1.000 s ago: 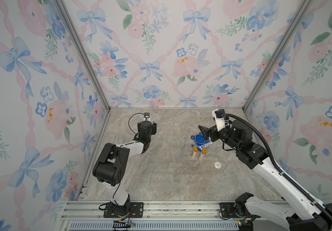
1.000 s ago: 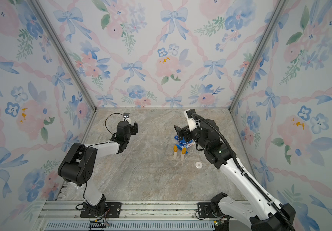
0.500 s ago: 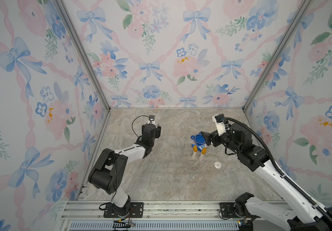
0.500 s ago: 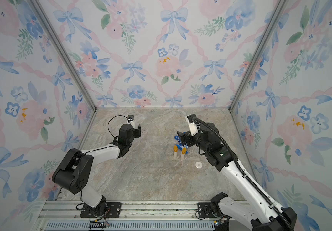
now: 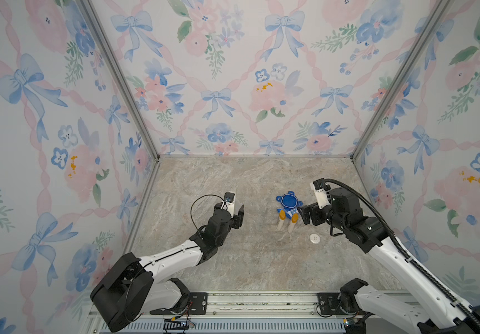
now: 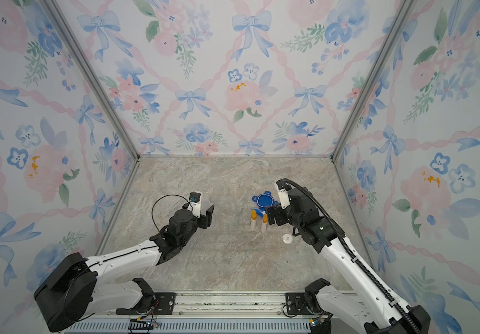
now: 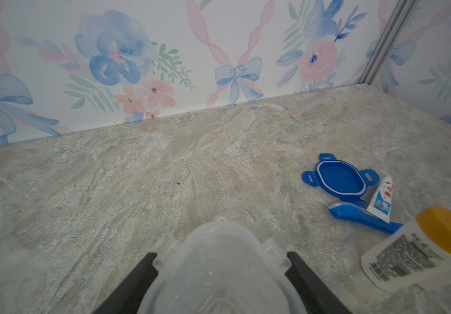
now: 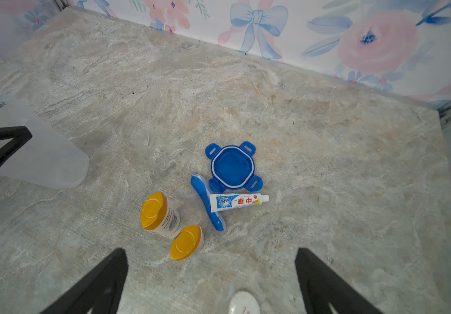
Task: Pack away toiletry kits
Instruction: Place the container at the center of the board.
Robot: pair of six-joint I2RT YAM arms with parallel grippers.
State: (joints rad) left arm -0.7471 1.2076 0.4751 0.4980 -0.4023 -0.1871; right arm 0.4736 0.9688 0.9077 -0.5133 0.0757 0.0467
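Translucent plastic cup point(image 7: 219, 271) sits between the left gripper point(image 7: 220, 274) jaws, which look closed on its sides. The right gripper point(image 8: 210, 274) hangs wide open and empty just beside the toiletries. Landmark: the blue lid point(image 8: 232, 166). The toothpaste tube point(image 8: 237, 201) lies flat right next to it, across a blue toothbrush point(image 8: 207, 202). Two orange-capped tubes point(image 5: 286, 221) stand side by side near the lid, caps up, with the white disc point(image 5: 314, 238) further off. I'd bring the cup close, mouth up, then pinch one tube across its width.
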